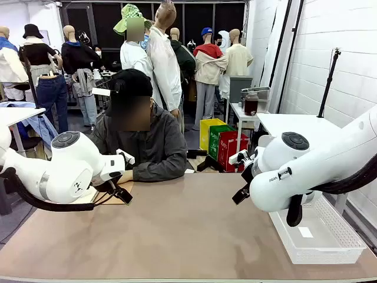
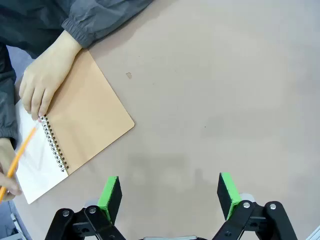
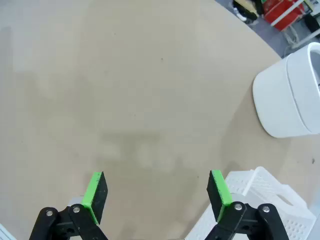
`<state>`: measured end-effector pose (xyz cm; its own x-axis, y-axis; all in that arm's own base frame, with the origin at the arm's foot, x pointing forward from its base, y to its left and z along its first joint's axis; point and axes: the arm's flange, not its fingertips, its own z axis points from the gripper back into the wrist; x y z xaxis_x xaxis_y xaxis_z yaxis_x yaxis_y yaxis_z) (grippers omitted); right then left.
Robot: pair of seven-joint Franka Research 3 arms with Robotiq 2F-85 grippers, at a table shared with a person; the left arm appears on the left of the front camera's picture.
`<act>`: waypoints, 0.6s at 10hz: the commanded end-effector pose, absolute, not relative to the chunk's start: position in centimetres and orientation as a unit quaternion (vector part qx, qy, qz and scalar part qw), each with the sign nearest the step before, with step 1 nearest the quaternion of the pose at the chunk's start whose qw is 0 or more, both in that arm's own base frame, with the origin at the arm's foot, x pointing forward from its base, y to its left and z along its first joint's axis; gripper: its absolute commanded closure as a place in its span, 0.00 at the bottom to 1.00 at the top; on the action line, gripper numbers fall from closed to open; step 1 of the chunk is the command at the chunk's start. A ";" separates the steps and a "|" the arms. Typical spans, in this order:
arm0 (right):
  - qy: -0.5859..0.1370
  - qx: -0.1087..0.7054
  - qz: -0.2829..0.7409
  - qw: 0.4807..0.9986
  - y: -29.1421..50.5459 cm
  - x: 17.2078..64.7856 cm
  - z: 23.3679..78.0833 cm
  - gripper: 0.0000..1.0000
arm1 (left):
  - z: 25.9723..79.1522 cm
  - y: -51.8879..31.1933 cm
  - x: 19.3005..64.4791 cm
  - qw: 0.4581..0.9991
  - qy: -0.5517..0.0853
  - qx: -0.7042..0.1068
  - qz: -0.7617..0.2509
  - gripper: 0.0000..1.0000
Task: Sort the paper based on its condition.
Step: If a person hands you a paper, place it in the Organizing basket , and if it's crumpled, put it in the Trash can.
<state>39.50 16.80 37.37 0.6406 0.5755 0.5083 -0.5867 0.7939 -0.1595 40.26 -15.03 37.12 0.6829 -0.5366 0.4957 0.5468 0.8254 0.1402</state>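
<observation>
At the far left a person's hand (image 2: 42, 85) steadies a spiral notepad (image 2: 90, 115) while the other holds an orange pencil (image 2: 21, 156) over its white page (image 2: 37, 172) — a bound sheet, not a loose one. The left gripper (image 2: 169, 195) hovers near it, jaws spread, grasping nothing. Rightward, the right gripper (image 3: 157, 195) hangs released over bare table (image 3: 125, 75) — white mesh basket (image 3: 260, 200) near right, white bin (image 3: 287, 95) farther off.

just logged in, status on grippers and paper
Left gripper open, right gripper open, both empty. Person's hand on notepad, pencil at its page. Basket beside right gripper, no obstruction.
</observation>
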 end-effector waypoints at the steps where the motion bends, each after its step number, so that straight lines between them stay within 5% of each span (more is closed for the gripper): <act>1: -0.277 0.010 0.321 0.906 16.8 39.5 37.4 0.00 | 37.1 -15.0 40.3 0.917 -0.267 -0.010 -0.295 0.00; 6: -0.277 0.010 0.321 0.906 16.8 39.5 37.4 0.00 | 37.1 -15.0 40.3 0.917 -0.267 -0.010 -0.295 0.00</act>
<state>39.49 16.81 37.37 0.6402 0.5761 0.5081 -0.5870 0.7936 -0.1601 40.22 -15.13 37.12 0.6817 -0.5382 0.4956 0.5485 0.8243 0.1407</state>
